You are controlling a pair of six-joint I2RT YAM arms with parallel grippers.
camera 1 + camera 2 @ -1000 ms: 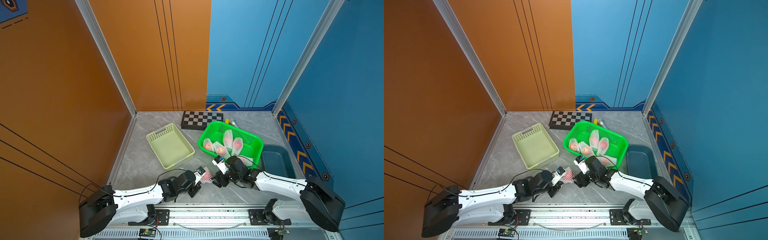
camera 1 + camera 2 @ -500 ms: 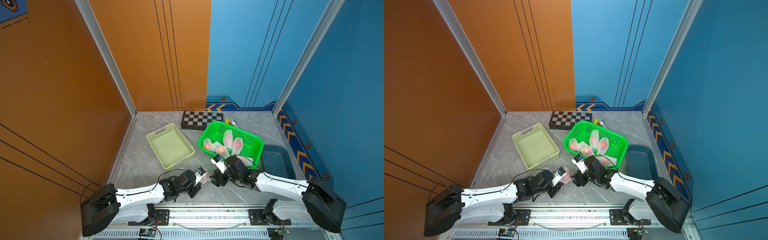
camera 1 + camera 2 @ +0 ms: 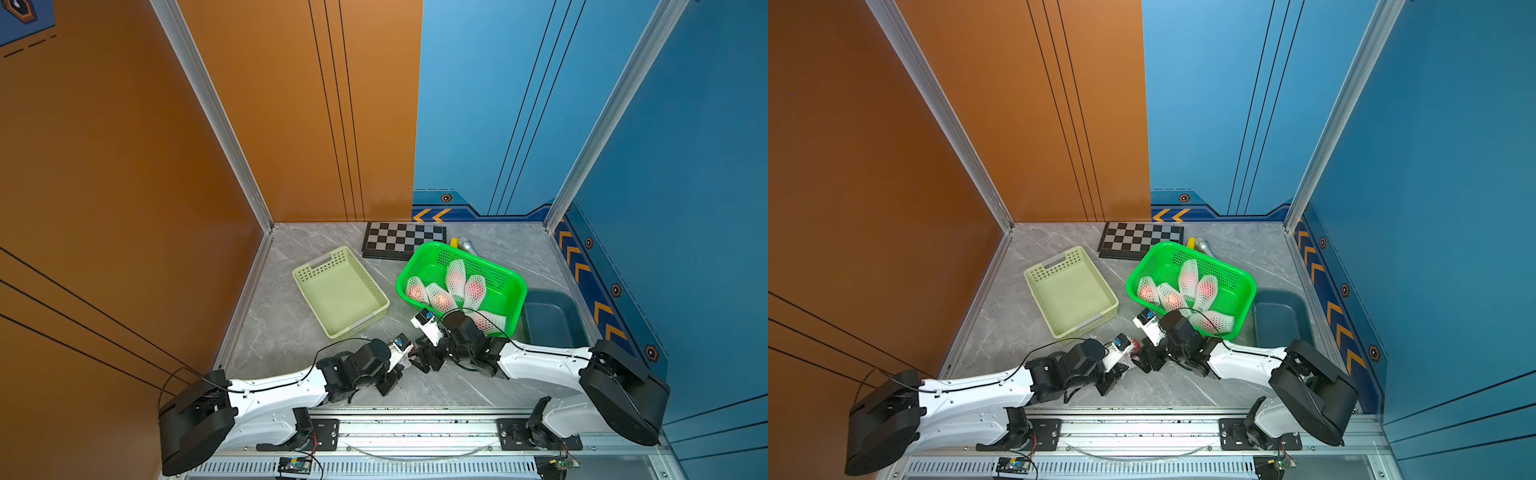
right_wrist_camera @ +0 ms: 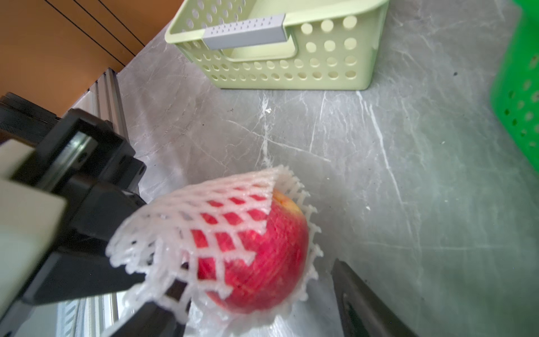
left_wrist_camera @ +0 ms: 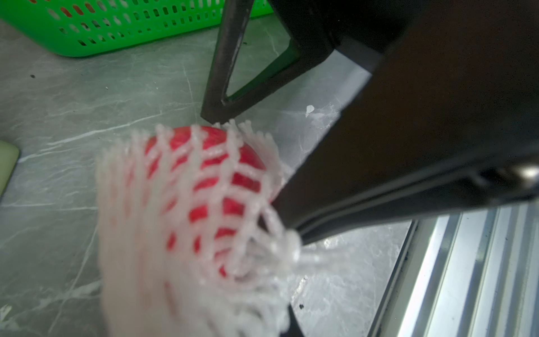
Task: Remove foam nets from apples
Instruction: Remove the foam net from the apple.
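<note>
Pinching the gathered tail of a foam net [image 4: 204,221] in closed fingers, the left gripper [image 3: 402,368] is shown at the front of the table [image 3: 282,332]. The sleeve's long axis is laid roughly from 9 to 3 o'clock in both top views, and the half-bared apple [image 4: 271,251] is pointed toward 3 o'clock, between the widely parted fingers of the right gripper [image 3: 426,360], judged the nearer to the fruit. From above, apple and net are almost wholly hidden by both grippers; the pinch is blurred, and whether the right fingers touch the fruit cannot be told.
</note>
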